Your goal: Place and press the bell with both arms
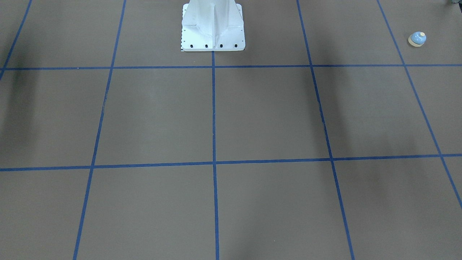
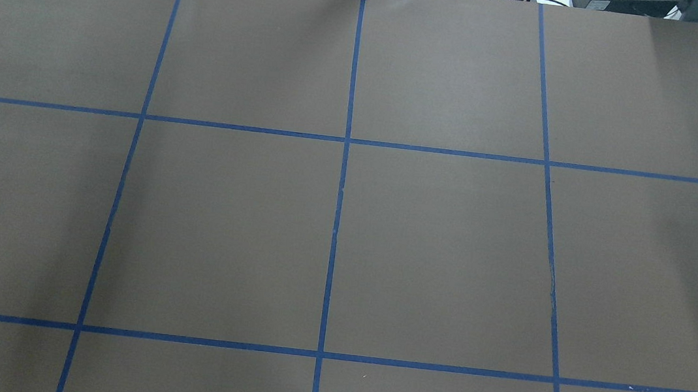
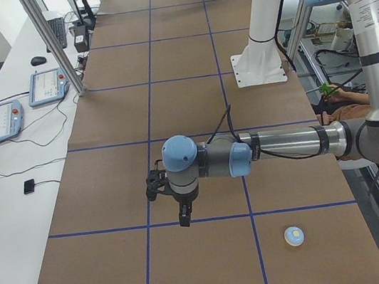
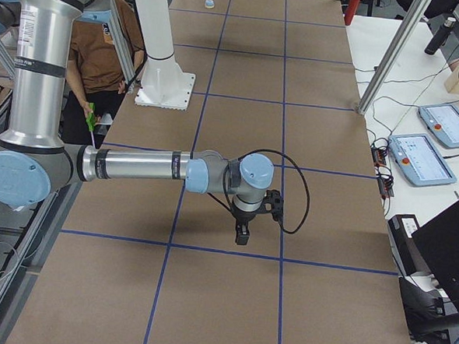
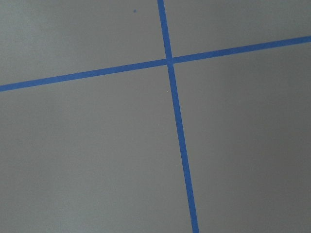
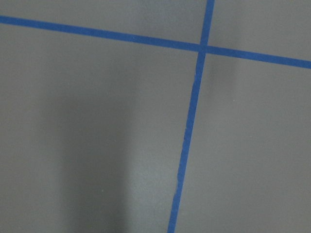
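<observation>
Exterior left shows the bell (image 3: 294, 236) sitting on the worktop (image 3: 183, 56) near the left arm (image 3: 284, 145), untouched, and since I cannot tell whether the 2 arms' jaws are wide or narrow, a misaligned grasp could skid its smooth dome away.

Brown table (image 2: 448, 247) gridded with blue tape (image 2: 337, 221); white bench (image 3: 5, 207) alongside holds two tablets (image 3: 0, 121).

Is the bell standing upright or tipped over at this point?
Upright. The bell sits with its cream base flat on the table and its cream button on top, as both the front-facing and left views show.
</observation>
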